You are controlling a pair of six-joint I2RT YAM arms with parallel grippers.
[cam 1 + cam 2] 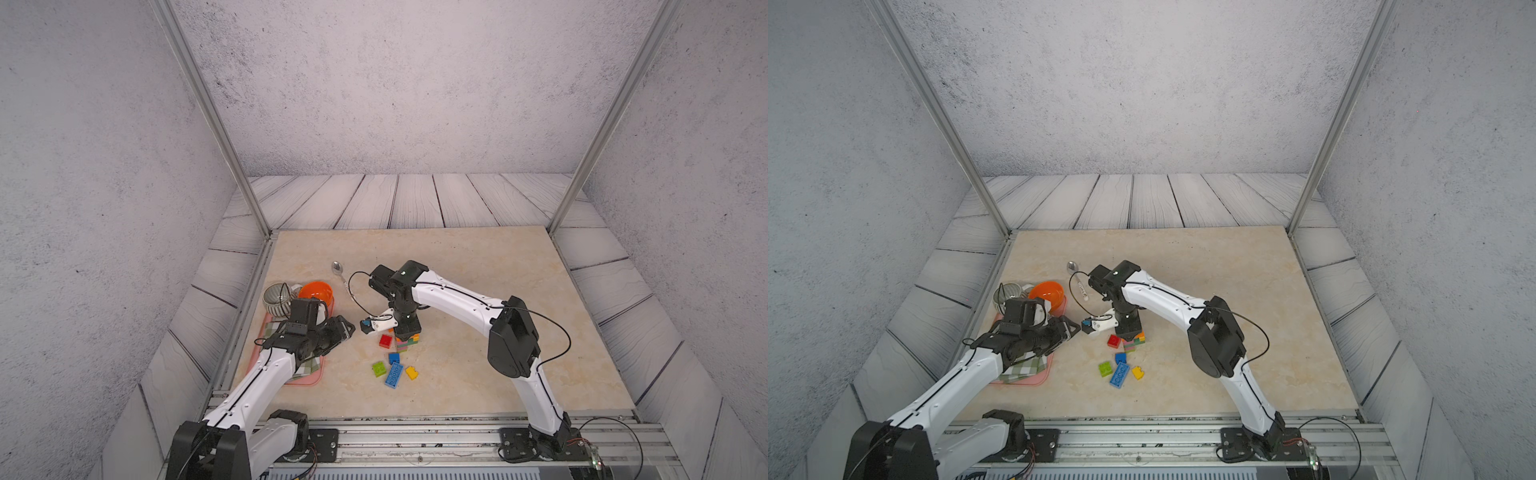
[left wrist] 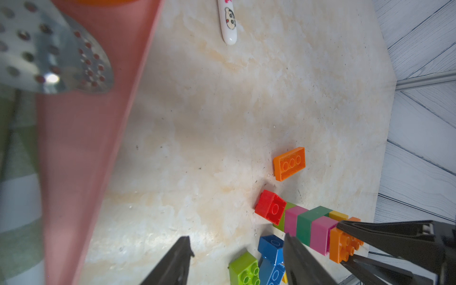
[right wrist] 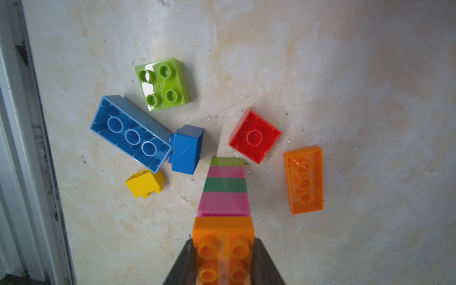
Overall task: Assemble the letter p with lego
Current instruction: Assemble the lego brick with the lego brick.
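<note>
A standing stack of lego (image 1: 409, 343) (image 1: 1134, 343) shows lime, pink, green and pink layers with an orange brick on top (image 3: 223, 237). My right gripper (image 3: 223, 240) (image 1: 406, 332) comes down from above and is shut on that top orange brick. Loose on the table around it lie a red brick (image 3: 255, 135), a long orange brick (image 3: 304, 180), a small blue brick (image 3: 186, 149), a long blue brick (image 3: 129, 133), a lime brick (image 3: 162, 84) and a yellow one (image 3: 144, 183). My left gripper (image 2: 236, 237) (image 1: 349, 326) hangs open left of the stack, nothing between its fingers.
A pink tray (image 1: 313, 376) at the left edge holds a checked cloth (image 1: 307, 365), an orange bowl (image 1: 316, 291) and a metal strainer (image 1: 277, 298). A spoon (image 1: 343, 278) lies left of the right wrist. The metal frame rail (image 1: 249, 316) borders the table on the left.
</note>
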